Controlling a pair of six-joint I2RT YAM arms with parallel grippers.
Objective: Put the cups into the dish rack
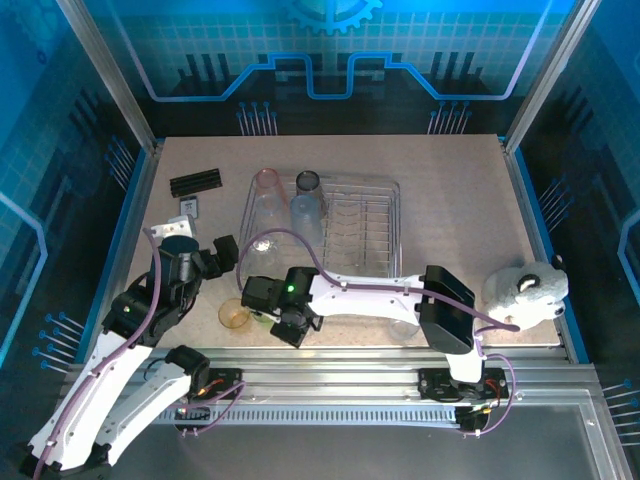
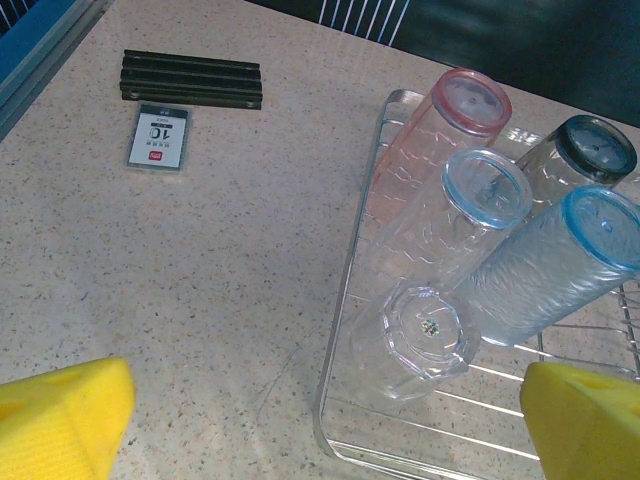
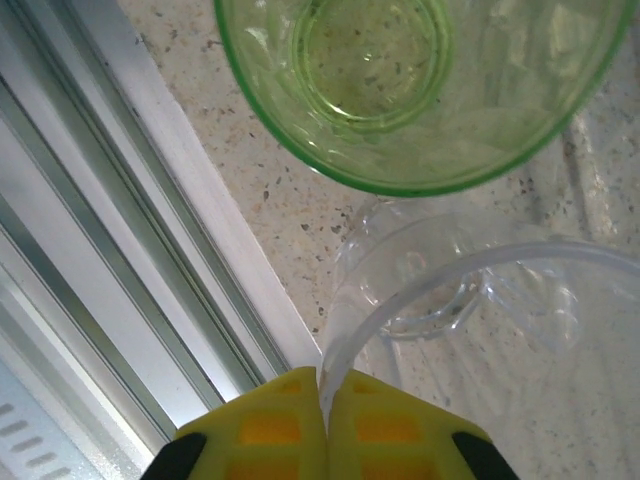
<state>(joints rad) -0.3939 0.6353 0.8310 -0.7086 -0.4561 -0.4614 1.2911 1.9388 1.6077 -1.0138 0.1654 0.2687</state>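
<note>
The right gripper [image 3: 325, 425] has its yellow pads pressed together on the thin rim of a clear tumbler [image 3: 470, 300], with the wall pinched between them. The tumbler stands mouth-up at the near edge of the table, close to the aluminium rail [image 3: 130, 250]. Just left of it is a green cup [image 3: 400, 90], textured and translucent, also mouth-up. Further left sits an orange cup [image 1: 235, 316].

The left gripper [image 2: 325, 425] hangs with its spongy yellow fingers spread wide and nothing between them, near the rack's near left corner. The dish rack [image 2: 340, 330] is silver wire in a clear tray.

Five cups lean bottoms-up in its left end:
- a pink-rimmed cup [image 2: 470, 100]
- a smoky grey cup [image 2: 595, 148]
- a blue-rimmed clear cup [image 2: 485, 188]
- a rippled blue cup [image 2: 550, 280]
- a short faceted clear cup [image 2: 425, 330]

The tabletop [image 1: 460, 210] is speckled beige. A black ridged bar [image 2: 190, 78] and a small card [image 2: 158, 137] lie far left of the rack. A plush toy [image 1: 525, 290] rests at the right edge. Blue-lit panels surround the table.
</note>
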